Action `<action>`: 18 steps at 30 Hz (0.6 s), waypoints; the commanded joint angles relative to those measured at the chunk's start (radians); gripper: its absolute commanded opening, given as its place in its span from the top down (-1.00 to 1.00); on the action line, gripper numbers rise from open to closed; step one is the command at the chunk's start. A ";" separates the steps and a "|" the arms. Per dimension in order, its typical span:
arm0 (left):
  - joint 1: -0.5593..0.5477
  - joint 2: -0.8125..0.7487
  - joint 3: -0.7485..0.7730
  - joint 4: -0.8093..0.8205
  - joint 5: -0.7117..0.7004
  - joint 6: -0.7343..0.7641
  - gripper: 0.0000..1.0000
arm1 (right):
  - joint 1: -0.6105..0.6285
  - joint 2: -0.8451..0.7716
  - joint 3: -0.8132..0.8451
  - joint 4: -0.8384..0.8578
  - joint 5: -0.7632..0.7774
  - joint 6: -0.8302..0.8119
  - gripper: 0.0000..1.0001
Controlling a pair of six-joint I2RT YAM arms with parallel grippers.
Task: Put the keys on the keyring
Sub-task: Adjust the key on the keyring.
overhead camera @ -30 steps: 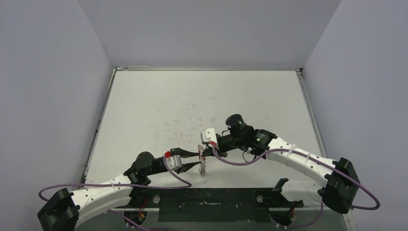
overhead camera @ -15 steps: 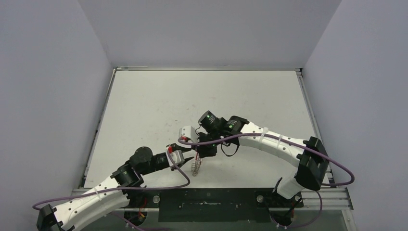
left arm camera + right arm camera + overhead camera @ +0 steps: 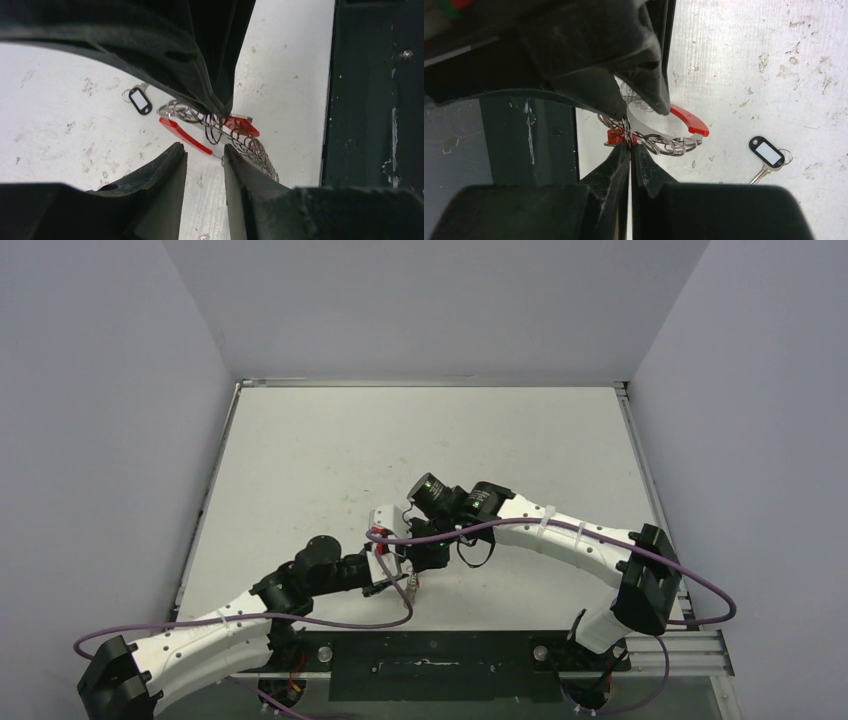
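The keyring point(image 3: 689, 120), a thin metal ring with a red sleeve and several small silver rings strung on it, hangs low over the white table. My right gripper point(image 3: 629, 147) is shut on its wire beside a red piece. The ring shows again in the left wrist view point(image 3: 182, 135) and faintly from above point(image 3: 409, 584). My left gripper point(image 3: 204, 150) is open, its tips just short of the red sleeve with nothing between them. One loose key point(image 3: 768, 152), with a black oblong tag and a short silver shaft, lies on the table beyond the ring point(image 3: 140, 101).
A black strip point(image 3: 375, 100) runs along the near table edge, right next to the ring. Both arms meet over the near middle of the table point(image 3: 300, 440). The table surface is scuffed with small marks. Grey walls enclose the other three sides.
The right arm turned its gripper with the keyring, then held still. The left arm shifted its elbow forward, and its jaws now stand a little narrower.
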 commanded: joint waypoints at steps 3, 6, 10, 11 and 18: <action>-0.003 -0.006 0.013 0.169 0.064 -0.003 0.53 | 0.005 -0.010 0.031 0.018 0.013 -0.002 1.00; -0.003 -0.021 0.009 0.174 0.080 -0.001 0.56 | 0.006 -0.008 0.029 0.021 0.015 -0.002 1.00; -0.003 -0.022 0.002 0.180 0.072 0.001 0.62 | 0.005 -0.010 0.029 0.026 0.015 -0.001 1.00; -0.003 -0.016 0.005 0.178 0.068 0.003 0.70 | 0.006 -0.011 0.027 0.027 0.015 0.000 1.00; -0.003 0.060 0.046 0.134 0.076 0.026 0.76 | 0.005 -0.015 0.025 0.031 0.013 0.001 1.00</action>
